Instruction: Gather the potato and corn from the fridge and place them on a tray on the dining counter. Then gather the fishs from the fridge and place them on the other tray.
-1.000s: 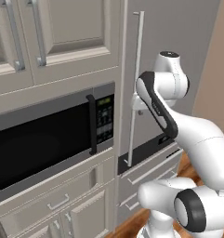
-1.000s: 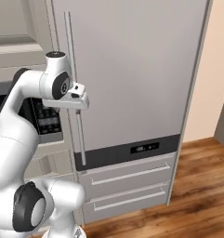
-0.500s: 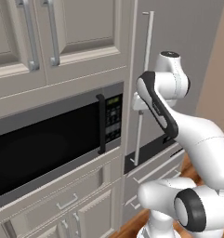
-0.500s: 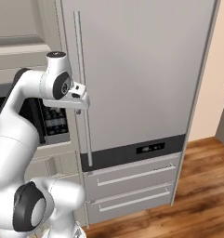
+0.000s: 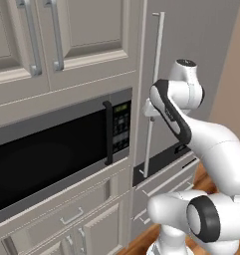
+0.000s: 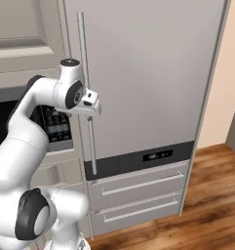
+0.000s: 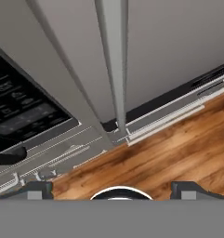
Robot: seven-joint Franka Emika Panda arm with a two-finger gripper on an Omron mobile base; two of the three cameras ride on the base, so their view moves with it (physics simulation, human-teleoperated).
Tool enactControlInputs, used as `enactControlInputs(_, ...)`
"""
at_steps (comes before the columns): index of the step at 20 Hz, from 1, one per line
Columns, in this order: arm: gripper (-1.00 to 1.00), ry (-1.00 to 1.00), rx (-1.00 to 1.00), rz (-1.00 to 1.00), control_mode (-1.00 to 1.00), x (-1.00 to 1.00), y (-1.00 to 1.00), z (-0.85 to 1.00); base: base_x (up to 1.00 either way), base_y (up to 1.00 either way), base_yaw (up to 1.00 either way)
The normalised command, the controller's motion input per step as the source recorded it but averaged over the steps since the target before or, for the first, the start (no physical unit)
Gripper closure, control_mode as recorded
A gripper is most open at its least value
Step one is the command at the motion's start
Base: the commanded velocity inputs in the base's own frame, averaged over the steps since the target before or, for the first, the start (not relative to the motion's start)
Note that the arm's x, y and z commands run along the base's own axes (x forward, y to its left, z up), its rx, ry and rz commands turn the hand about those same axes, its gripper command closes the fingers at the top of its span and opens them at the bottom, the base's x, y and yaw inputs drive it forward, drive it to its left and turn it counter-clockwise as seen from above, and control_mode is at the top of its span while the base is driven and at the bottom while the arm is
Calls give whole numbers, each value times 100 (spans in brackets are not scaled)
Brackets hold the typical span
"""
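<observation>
The tall pale grey flat-panelled fridge stands closed, its long thin vertical silver bar handle running down the door's left edge, just right of the black-fronted built-in microwave. Compared with a second ago, the whole scene has slid rightward in the left base view and in the right base view: the base has driven, not the furniture. The microwave's keypad now sits further right in the left base view, and the fridge door further right in the right base view. The white arm's two-finger gripper has kept its pose at mid-height of the handle. In the hand view the handle runs straight down the middle, between the two widely spread finger tips, which hold nothing. Above the lower drawers lies the dark display strip; warm wooden floor extends to the right.

Judgement: this is the approach to opening the door. Potato, corn and fish presumably remain shut inside the fridge; the repositioning lines the released gripper up with the handle, ready to close on it.
</observation>
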Motion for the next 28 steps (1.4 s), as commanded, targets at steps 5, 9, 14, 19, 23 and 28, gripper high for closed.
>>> enactControlInputs(5,-100,-41,6,23,-100,51,-21,-11,0,0,0)
enactControlInputs(9,-100,-23,-11,14,-100,46,-14,0,0,0,0)
enactControlInputs(14,-100,0,0,3,-100,54,0,0,0,0,0)
enactControlInputs(19,-100,-1,0,3,-100,51,4,0,0,0,0)
enactControlInputs(23,-100,0,0,2,-100,49,2,0,0,0,0)
enactControlInputs(28,-100,0,0,0,-100,46,11,0,0,0,0)
